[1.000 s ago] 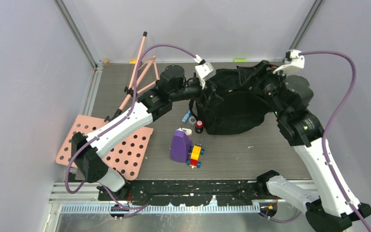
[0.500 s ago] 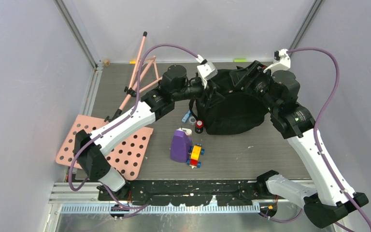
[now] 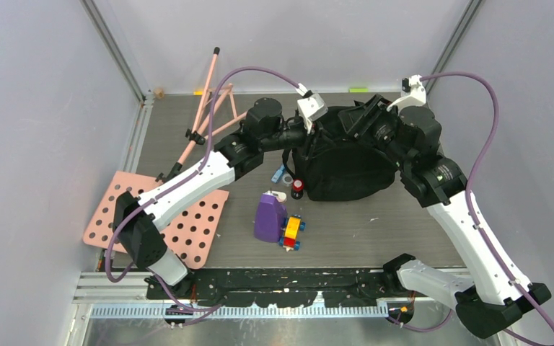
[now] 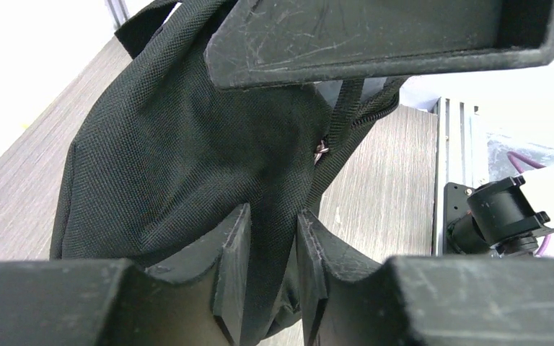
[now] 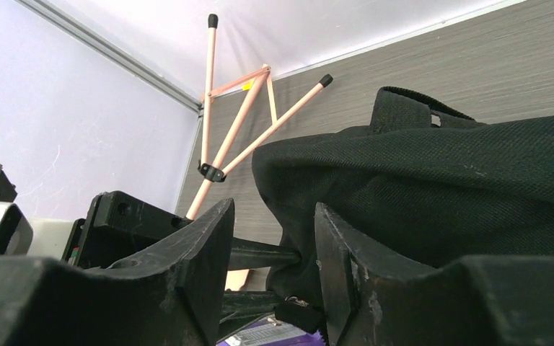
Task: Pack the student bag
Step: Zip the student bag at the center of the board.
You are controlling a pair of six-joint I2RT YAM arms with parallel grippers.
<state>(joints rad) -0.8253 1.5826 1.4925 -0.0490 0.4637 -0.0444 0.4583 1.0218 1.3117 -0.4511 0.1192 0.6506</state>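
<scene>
The student bag is a big floppy black backpack lying at the back middle of the table. My left gripper is at its left upper edge. In the left wrist view a fold of the black bag near the zipper fills the narrow gap of the left gripper, which is still closing on it. My right gripper sits at the bag's top rim. In the right wrist view the right gripper stands open: the bag's edge lies against one finger, the other finger is apart from it.
A purple bottle stands in front of the bag with a colourful block toy beside it. A small red-capped bottle and a blue item lie by the bag's left corner. A pink perforated board and pink rod frame are at the left.
My right arm has swung left over the bag's top rim. The left gripper has barely moved. Both pairs of jaws have narrowed, the left onto the fabric.
</scene>
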